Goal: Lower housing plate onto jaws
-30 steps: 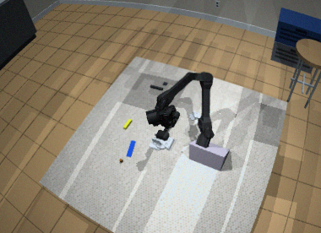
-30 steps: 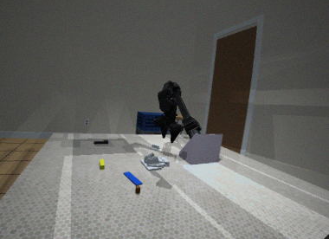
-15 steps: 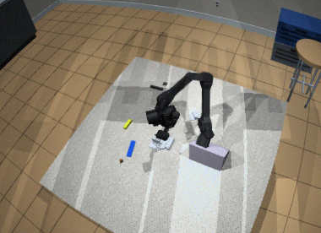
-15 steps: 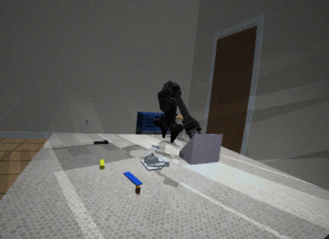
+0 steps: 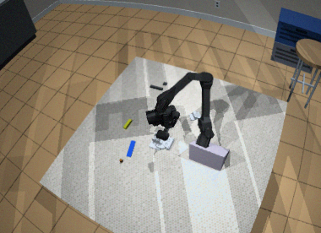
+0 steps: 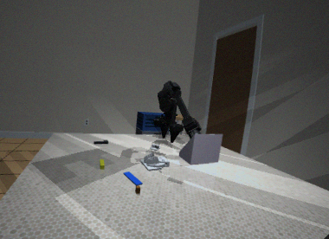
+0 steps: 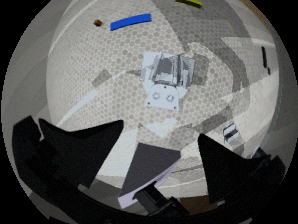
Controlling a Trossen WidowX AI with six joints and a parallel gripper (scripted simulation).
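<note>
A pale jaw assembly stands on the mat. In the wrist view its ribbed grey jaw parts lie beside a pale plate with two round marks and small dark dots. I cannot tell whether that is the housing plate, or whether anything sits level on the jaw stubs. A small pale piece with dark parts lies apart from the assembly. My gripper is wide open and empty, above the mat and clear of the assembly.
A blue bar, a yellow block and a small orange piece lie on one side. A black rod lies farther back. A mauve wedge block stands by the arm's base.
</note>
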